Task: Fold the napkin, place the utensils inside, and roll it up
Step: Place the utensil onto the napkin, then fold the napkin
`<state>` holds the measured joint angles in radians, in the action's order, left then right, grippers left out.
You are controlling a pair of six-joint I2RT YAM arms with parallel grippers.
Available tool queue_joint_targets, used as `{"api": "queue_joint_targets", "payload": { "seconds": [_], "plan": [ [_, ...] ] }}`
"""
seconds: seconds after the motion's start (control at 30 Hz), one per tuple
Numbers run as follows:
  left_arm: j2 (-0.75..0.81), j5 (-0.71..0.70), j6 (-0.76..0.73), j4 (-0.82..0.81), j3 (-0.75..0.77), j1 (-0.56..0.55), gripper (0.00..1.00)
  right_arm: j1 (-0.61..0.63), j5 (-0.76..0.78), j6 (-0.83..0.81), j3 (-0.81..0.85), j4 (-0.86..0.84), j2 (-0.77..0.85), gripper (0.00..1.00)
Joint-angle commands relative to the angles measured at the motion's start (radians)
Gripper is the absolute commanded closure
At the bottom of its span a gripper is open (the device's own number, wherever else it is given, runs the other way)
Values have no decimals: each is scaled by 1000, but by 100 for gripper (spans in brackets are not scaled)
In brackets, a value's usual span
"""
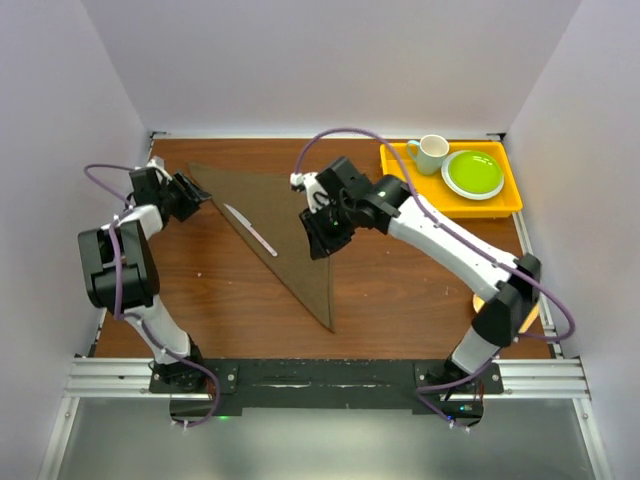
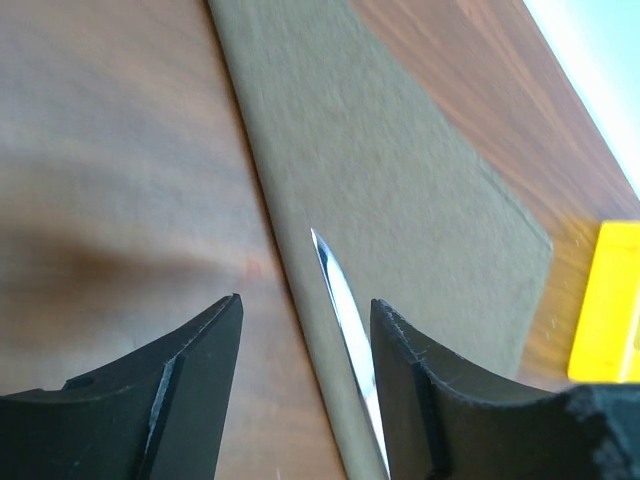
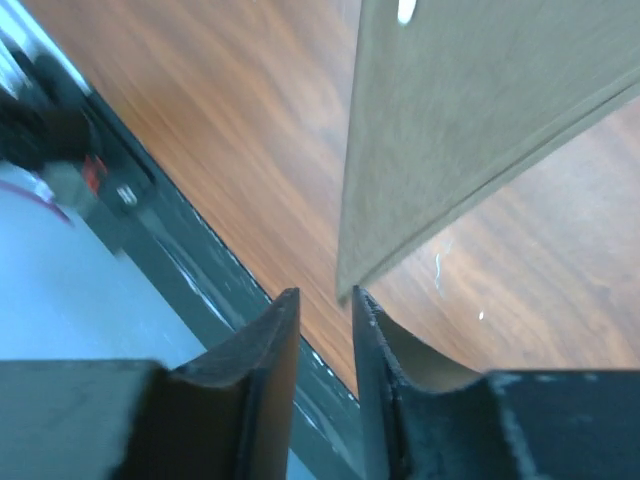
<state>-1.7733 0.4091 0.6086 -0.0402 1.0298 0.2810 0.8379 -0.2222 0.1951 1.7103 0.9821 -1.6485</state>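
**Left gripper** (image 2: 306, 300). My two black, matte, wedge-shaped fingers (image 2: 190, 390) stood well apart and clamped nothing. Bare table (image 2: 120, 150) and the edge of the napkin (image 2: 400, 200) showed through the gap. The knife (image 2: 345, 320), a slim, mirror-bright blade tapering to a sharp point, ran down beside the inner face of one finger; whether it touched that finger could not be told. In the top external view this gripper (image 1: 193, 193) sat just beside the napkin's far-left corner.

**Right gripper** (image 3: 325, 292). My fingers (image 3: 250, 390), of the same dark, faintly grained material, stood only narrowly apart, with an empty slit between them and nothing held. In the top external view the gripper (image 1: 322, 245) hovered over the napkin's straight right-hand side.

**Napkin** (image 1: 285, 215). A soft, matte, dark brown cloth without pattern, it lay flat as a long triangle on the left-centre of the table. One side faced the far edge and one ran straight toward me. A long slanted side joined them, ending in a sharp near corner. The knife (image 1: 250, 228) lay on it, just inside the slanted side and parallel to it.

**Surroundings.** The table (image 1: 420, 290) was glossy, red-brown wood grain. At its far right corner stood a bright yellow rectangular tray (image 1: 480, 207) holding a pale mug (image 1: 430, 152) and a round lime-green plate (image 1: 473, 173).
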Motion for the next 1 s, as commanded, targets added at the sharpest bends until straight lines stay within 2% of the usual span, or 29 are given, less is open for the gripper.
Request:
{"api": "queue_joint_targets", "payload": {
  "seconds": [0.0, 0.13, 0.2, 0.4, 0.7, 0.97],
  "plan": [
    [-115, -18, 16, -95, 130, 9, 43, 3, -72, -100, -75, -19, -126, 77],
    [-202, -33, 62, -116, 220, 6, 43, 4, -83, -144, -69, -26, -220, 87],
    [-242, -62, 68, -110, 248, 9, 43, 4, -141, -151, -49, -46, -284, 92],
    [-340, -121, 79, -119, 351, 9, 46, 6, -235, -172, 31, -39, -442, 100],
    [-454, -217, 134, -161, 458, 12, 51, 4, -214, -180, -24, -40, -438, 100],
    [-554, -213, 141, -164, 572, 14, 54, 4, -244, -172, -58, -66, -461, 100]
  ]
}}
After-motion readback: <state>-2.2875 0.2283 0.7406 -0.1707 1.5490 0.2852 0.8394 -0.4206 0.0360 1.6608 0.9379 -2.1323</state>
